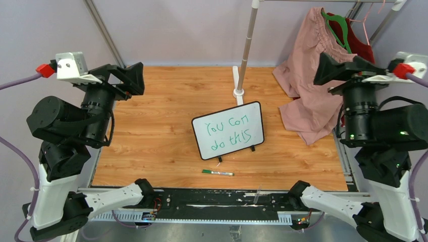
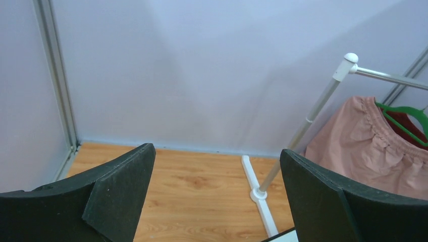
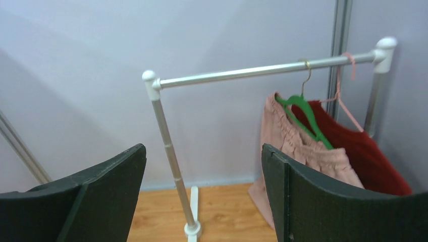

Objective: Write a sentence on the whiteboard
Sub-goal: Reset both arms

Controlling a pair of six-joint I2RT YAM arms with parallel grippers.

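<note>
Wooden table (image 1: 151, 131), clothes rack (image 1: 246, 55) at the back with pink garment (image 1: 308, 101), left fingers (image 2: 121, 191) and right fingers (image 3: 313, 201) raised at the sides, both pairs apart and empty, whiteboard (image 1: 251, 120) standing mid-table, green sentence (image 1: 223, 127) "You can do this" in 2 lines, marker (image 1: 218, 173) just in front.

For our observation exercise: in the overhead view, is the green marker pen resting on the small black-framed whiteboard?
No, the slim green-and-white marker pen lies on the wooden tabletop, in front of and apart from the small black-framed whiteboard.
</note>
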